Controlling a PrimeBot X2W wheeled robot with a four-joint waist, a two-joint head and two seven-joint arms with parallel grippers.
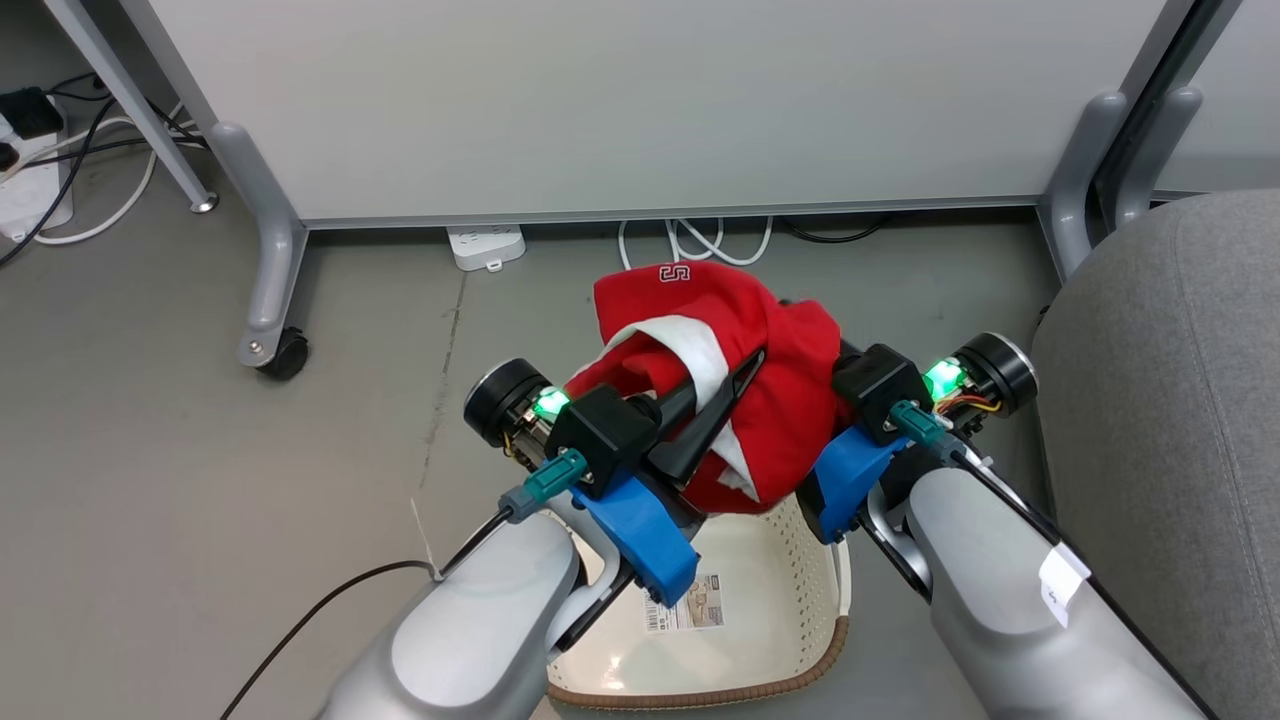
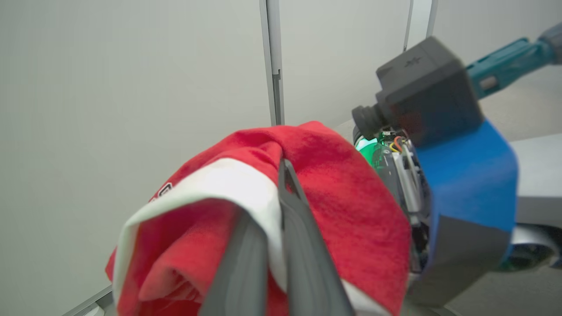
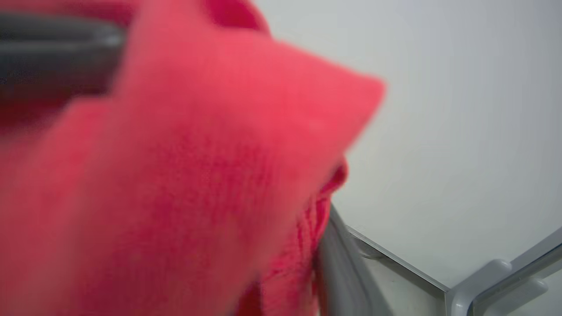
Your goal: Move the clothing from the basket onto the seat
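Above the cream perforated plastic laundry basket with the brown woven-look rim point(image 1: 700, 692), you have the red sports garment with white trim point(image 1: 790, 400) bunched in the air between your two arms. Your left gripper point(image 1: 745, 372) is closed tight, its two long dark fingers pinching a fold of the white trim; in the left wrist view the cloth wraps over only the left finger. Your right gripper point(image 1: 850, 362) reaches into the other side of the bundle, and the red fabric hides its fingers, so you cannot tell whether it has any hold. The right wrist view gives you blurred red cloth pressed close to the lens. The basket stands on the grey floor point(image 1: 200, 450), the paper label point(image 1: 690, 606) on its base showing. The large grey fabric-upholstered sofa point(image 1: 1160, 400) sits at your right, just beside the right forearm, and the garment hangs apart from it. A white wheeled panel point(image 1: 640, 100) stands beyond the basket.
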